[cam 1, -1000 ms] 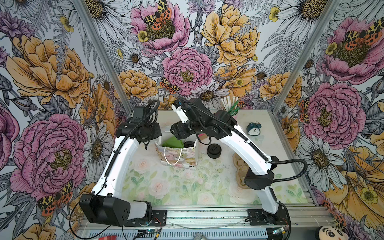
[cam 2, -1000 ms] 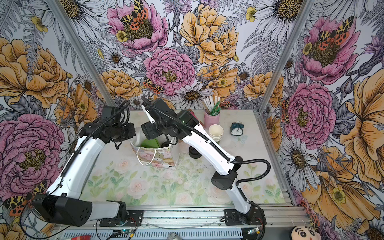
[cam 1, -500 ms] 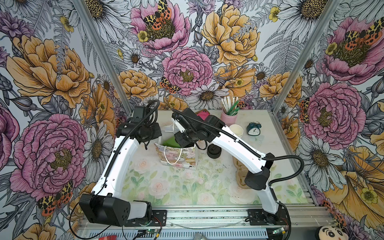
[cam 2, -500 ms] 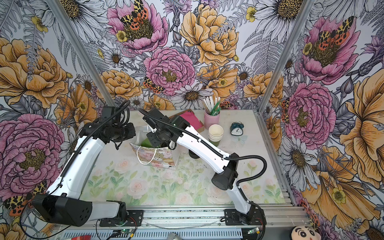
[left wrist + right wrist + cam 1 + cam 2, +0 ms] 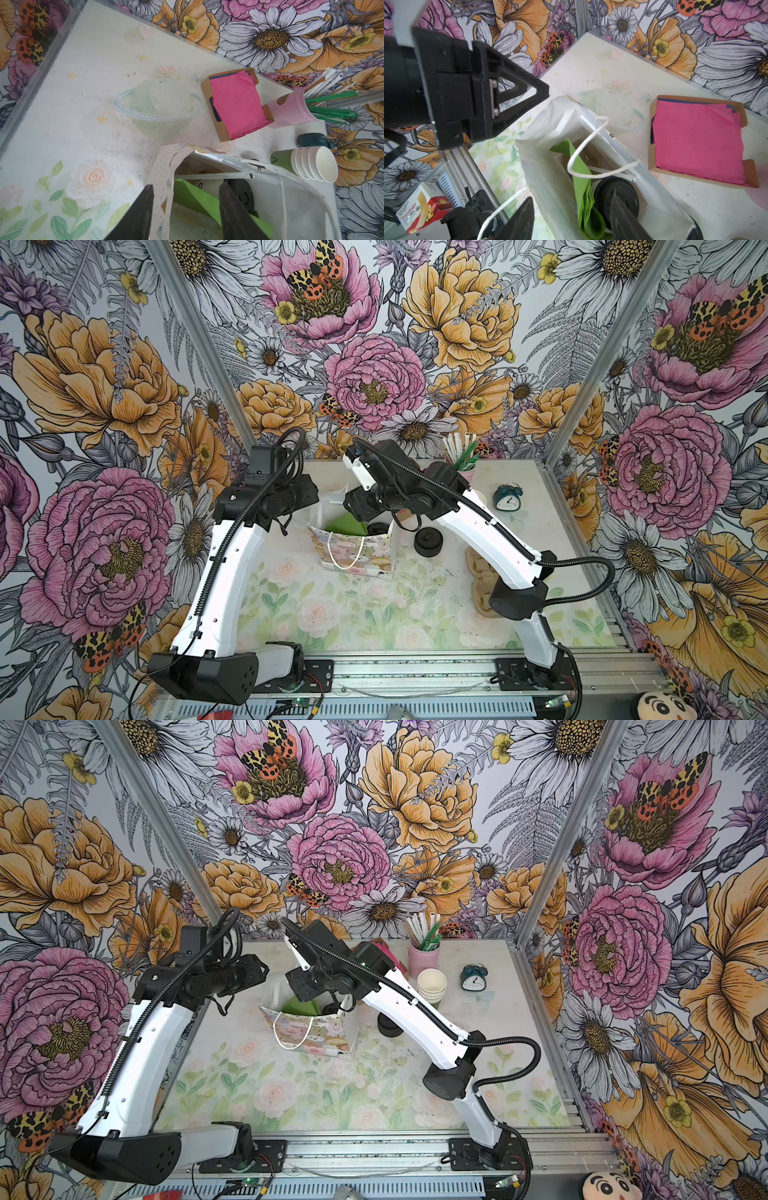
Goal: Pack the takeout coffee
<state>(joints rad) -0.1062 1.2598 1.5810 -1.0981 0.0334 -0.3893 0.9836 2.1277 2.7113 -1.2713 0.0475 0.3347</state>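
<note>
The takeout coffee (image 5: 616, 199), a pale cup under a black sip lid, stands inside the floral paper bag (image 5: 357, 556) beside a folded green napkin (image 5: 581, 187). Its lid (image 5: 241, 193) also shows in the left wrist view and, just over the bag's rim, in a top view (image 5: 377, 528). My left gripper (image 5: 186, 187) is open at the bag's left end, with its fingers clear of the bag. My right gripper (image 5: 571, 196) is open above the bag's mouth, one finger outside the bag's wall and the other over the lid. Neither holds anything.
A stack of lidless paper cups (image 5: 432, 984), a pile of spare black lids (image 5: 429, 540), a pink cup of straws (image 5: 424, 957) and a small clock (image 5: 473, 977) stand right of the bag. A cardboard tray of pink napkins (image 5: 236, 104) lies behind it.
My left gripper has opened from shut at the bag's rim. My right arm dipped toward the bag's mouth and has lifted back a little.
</note>
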